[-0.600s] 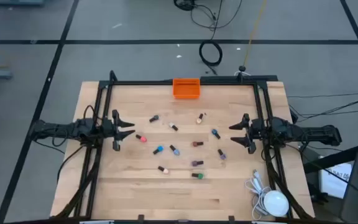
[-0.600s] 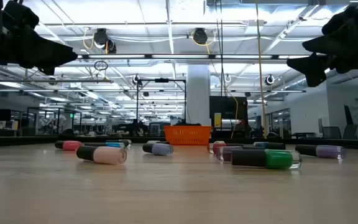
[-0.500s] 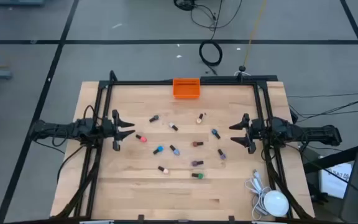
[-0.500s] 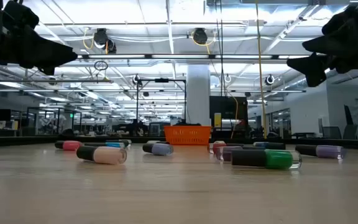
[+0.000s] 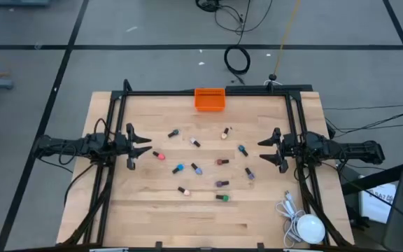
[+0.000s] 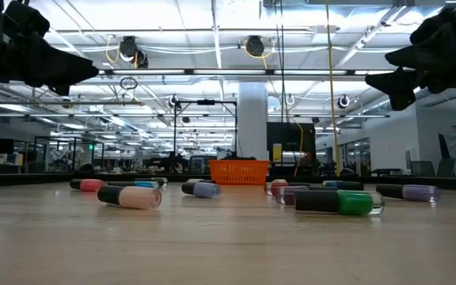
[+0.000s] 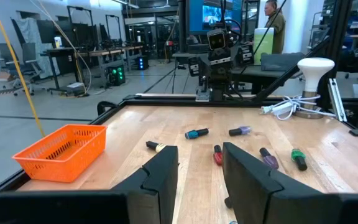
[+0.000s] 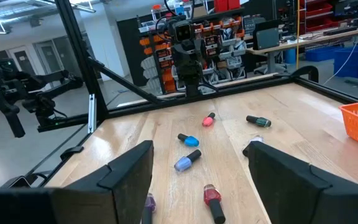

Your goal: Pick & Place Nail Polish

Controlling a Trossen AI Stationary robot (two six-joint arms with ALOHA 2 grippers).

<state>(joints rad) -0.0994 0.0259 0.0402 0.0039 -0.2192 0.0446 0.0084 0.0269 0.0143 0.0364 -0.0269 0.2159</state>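
Nail polish bottles (image 5: 200, 163): you are looking at about a dozen lying scattered on their sides over the middle of the wooden table (image 5: 152, 217), all apart from one another. From the table's centre, in the high view:
- pink bottle (image 5: 159, 156) lying toward 9 o'clock, nearest the left arm;
- green bottle (image 5: 222, 198) lying toward 5 o'clock, close to the near edge of the spread;
- blue bottle (image 5: 243, 150) lying toward 3 o'clock;
- peach bottle (image 6: 129, 196) showing large at the front of the low view.

Orange bin (image 5: 210, 99): sitting at 12 o'clock against the table's far edge, well apart from the bottles.

Left gripper (image 5: 136, 146): hanging above the table at 9 o'clock, fingers (image 7: 157, 177) spread apart, carrying nothing.

Right gripper (image 5: 269, 150): hanging at 3 o'clock, fingers (image 8: 129, 168) likewise parted and holding nothing.

White lamp (image 5: 309, 228) with its coiled cable (image 5: 286, 207): resting at 5 o'clock, near the table's corner.
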